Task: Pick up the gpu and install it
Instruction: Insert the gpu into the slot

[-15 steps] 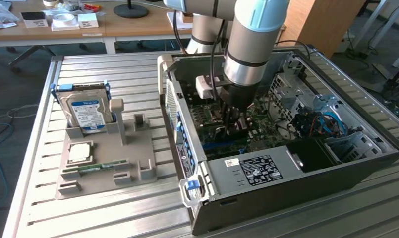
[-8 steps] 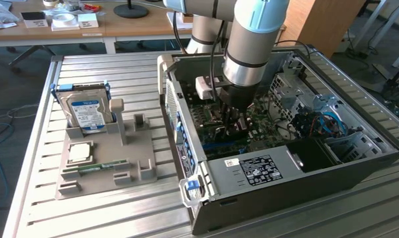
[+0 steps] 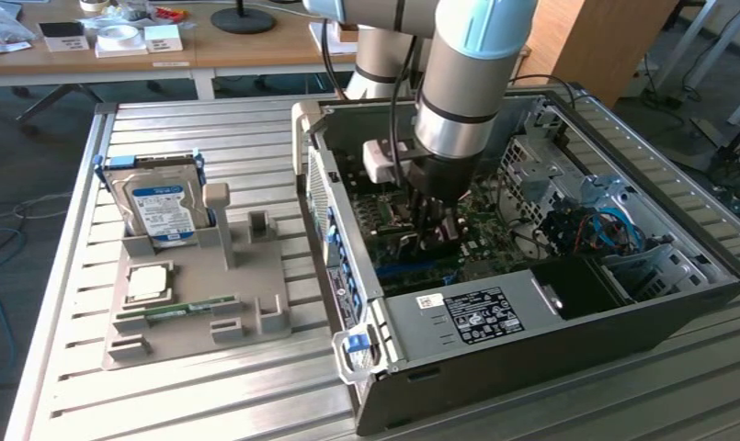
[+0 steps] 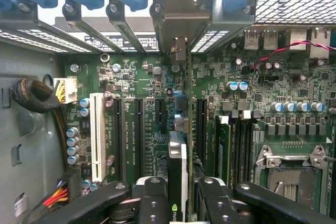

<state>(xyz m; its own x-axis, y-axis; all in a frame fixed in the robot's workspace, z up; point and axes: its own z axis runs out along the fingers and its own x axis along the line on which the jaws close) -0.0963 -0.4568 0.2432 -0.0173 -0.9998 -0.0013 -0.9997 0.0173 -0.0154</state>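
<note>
The gripper (image 4: 177, 204) is clamped on the gpu (image 4: 177, 161), which stands edge-on between both fingers (image 4: 152, 203) inside the computer case (image 3: 566, 360), over the black expansion slots of the green motherboard (image 4: 152, 85). A green mark on the card edge is unreadable. The power supply label (image 3: 474, 314) carries illegible print.

Open computer case (image 3: 529, 340) sits on counter (image 3: 222, 395), exterior view's right, parts tray (image 3: 179, 344) just beside it on the left. In tray: hard drive (image 3: 161, 204) upright at back, CPU (image 3: 146, 280) and memory stick (image 3: 179, 312) flat in front. The gripper (image 3: 438, 230) is inside case, clamped on gpu (image 4: 177, 171), edge-on over motherboard (image 4: 142, 82) slots.
</note>
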